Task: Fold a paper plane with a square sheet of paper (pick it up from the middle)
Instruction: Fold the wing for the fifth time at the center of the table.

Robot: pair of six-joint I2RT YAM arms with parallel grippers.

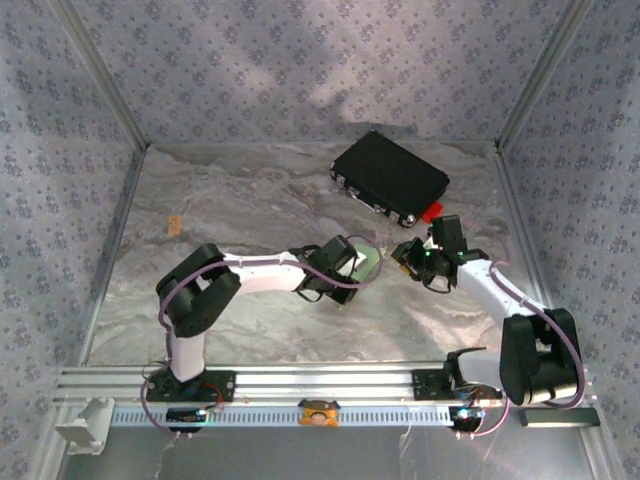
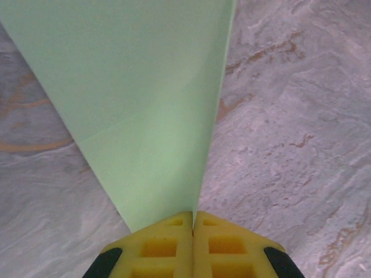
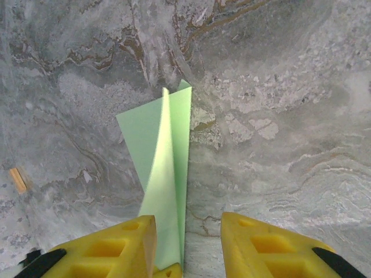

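The pale green sheet of paper is folded along a centre crease into a narrow, tapering shape and hangs above the marble table. My left gripper is shut on its narrow end, with the yellow pads pressed together. From the top the paper sits between the two grippers near the table's middle. My right gripper is open. The folded paper stands edge-on beyond its fingers, not in its gap. A yellow tip of the left gripper shows below the paper.
A black rectangular case lies at the back right with a small red tab at its near corner. A small tan scrap lies at the left of the table. Patterned walls close in the table on three sides.
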